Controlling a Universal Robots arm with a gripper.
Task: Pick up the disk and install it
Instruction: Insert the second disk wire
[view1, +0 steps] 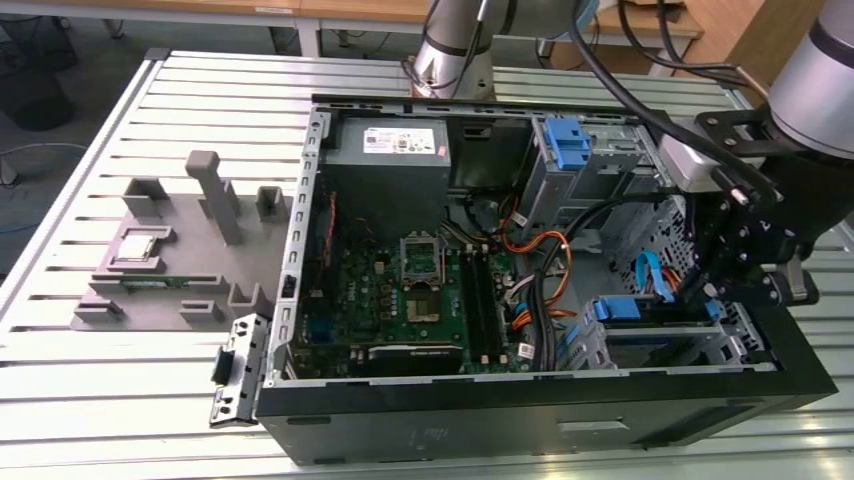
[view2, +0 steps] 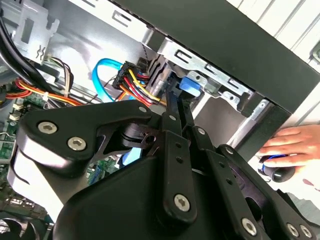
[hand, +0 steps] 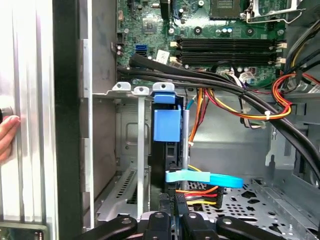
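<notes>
**Disk seated on edge in the lower drive cage**

Inside the open case (view1: 534, 415), lying on its side on a slatted table (view1: 94, 400):

- Motherboard (view1: 400, 300), green, on the case floor, with memory slots (hand: 227, 47) and an empty processor socket (view1: 420, 258).
- Power supply (view1: 390, 140), grey box with white label, in the far corner.
- Upper cage (view1: 601, 160), metal, carrying a bare blue bracket (view1: 567, 140).
- Lower cage (view1: 667, 335), metal, at the near corner on the exterior view's right. It holds the disk (hand: 170, 145), standing on edge in a slot, blue carrier tab (hand: 165, 125) at the end facing the motherboard. Long axis runs along the slot, from the tab end back toward the gripper.
- Cables: a blue ribbon (hand: 205, 178) and red-yellow-black wires (view2: 132, 82) plug in at the disk's rear end; orange and black bundles (hand: 260, 107) cross above.

Gripper (hand: 172, 220), black, sits at the disk's rear end, its fingers close together around the thin edge; whether they clamp it cannot be told.

Outside the case: grey fixture blocks (view1: 174, 250) on the table; a person's hand (view2: 295, 142) beside the case wall.
</notes>
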